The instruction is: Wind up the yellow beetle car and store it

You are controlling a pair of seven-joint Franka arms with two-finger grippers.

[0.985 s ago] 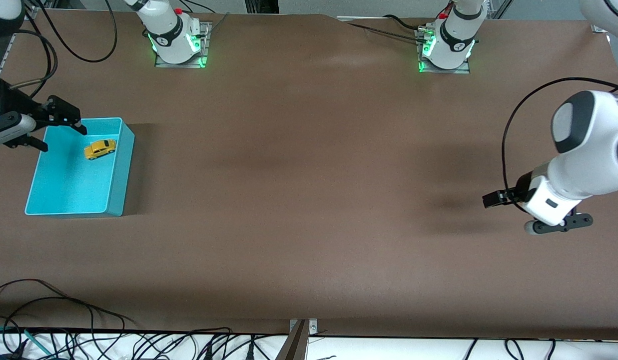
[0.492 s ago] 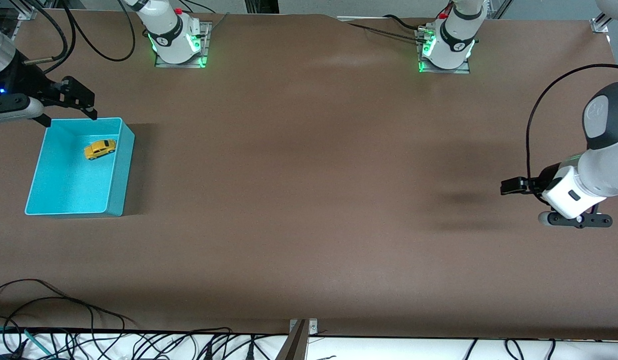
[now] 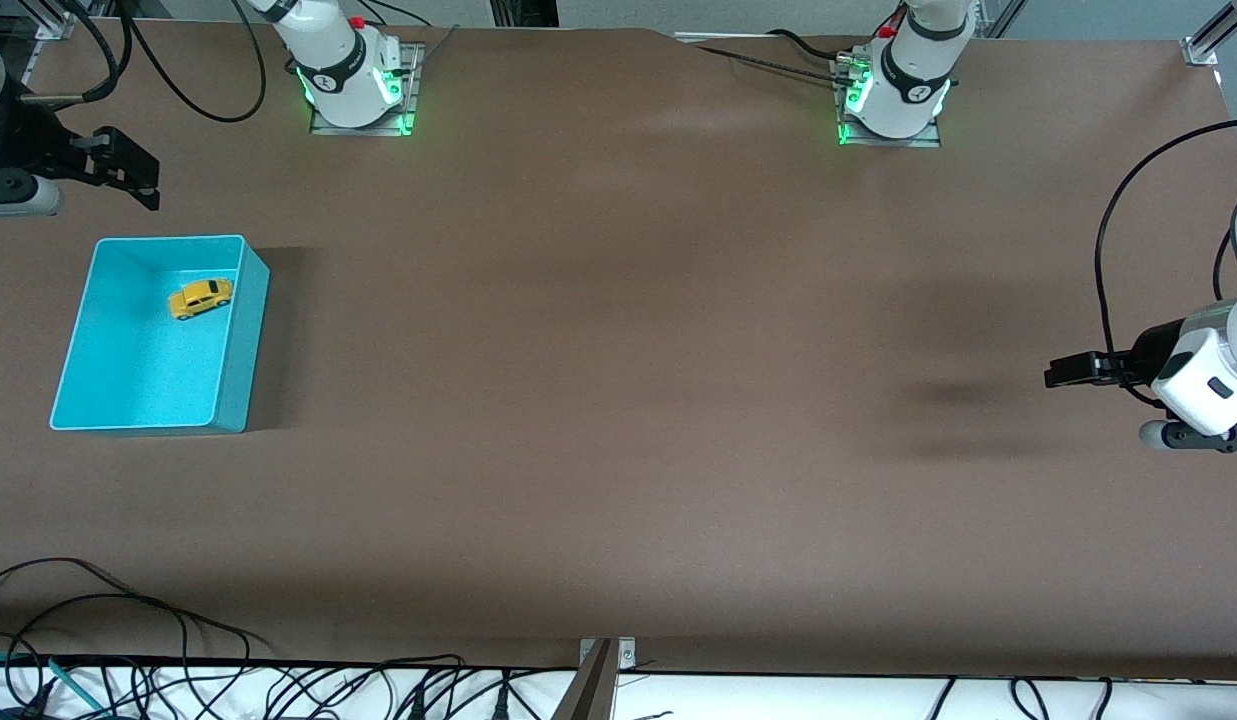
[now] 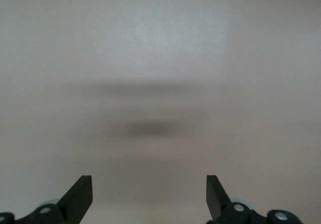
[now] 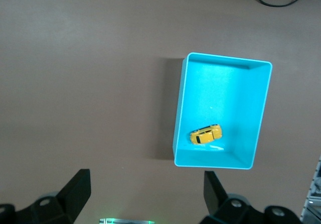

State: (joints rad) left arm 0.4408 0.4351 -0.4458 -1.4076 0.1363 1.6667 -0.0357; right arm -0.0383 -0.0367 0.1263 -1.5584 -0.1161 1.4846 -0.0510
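Front view, with two wrist views. The yellow beetle car (image 3: 201,298) lies on its wheels inside the turquoise bin (image 3: 240,345), which sits at the middle left of the frame, toward the right arm's end of the table (image 3: 618,400). The car rests on the bin floor near the end wall nearest the robot bases, close to one long wall; whether it touches that wall cannot be told. In the right wrist view the car (image 5: 205,134) and bin (image 5: 183,108) appear from above, with nothing else in the bin.

The right gripper (image 3: 108,170) hangs at the upper left of the frame, over bare table just clear of the bin, its fingers spread apart and empty. The left gripper (image 3: 1118,400) is at the right edge of the frame, over bare table well apart from the bin, its fingers (image 4: 80,196) likewise spread wide and holding nothing.

Progress, as a judgement: storing looks complete, since the car is in the bin and both grippers are released and away from it. Whether the car was wound cannot be told from these pictures. Nothing appears left to do beyond the arms parking.

No brand, label or legible writing is visible on the car, the bin or the table.
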